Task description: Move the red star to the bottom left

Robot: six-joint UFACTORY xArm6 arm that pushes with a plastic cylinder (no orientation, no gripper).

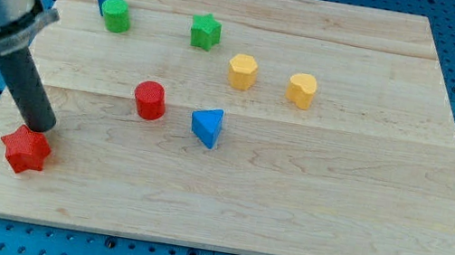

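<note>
A: The wooden surface lies on blue pegboard. Where's the red star?

B: Near the bottom left corner already, with my tip touching its upper right edge. No jaws here — only a rod.

A: How would you finish well?

B: A short, slow nudge down-left, I'd judge — the edge is close. The red cylinder and blue triangle are well apart.
</note>
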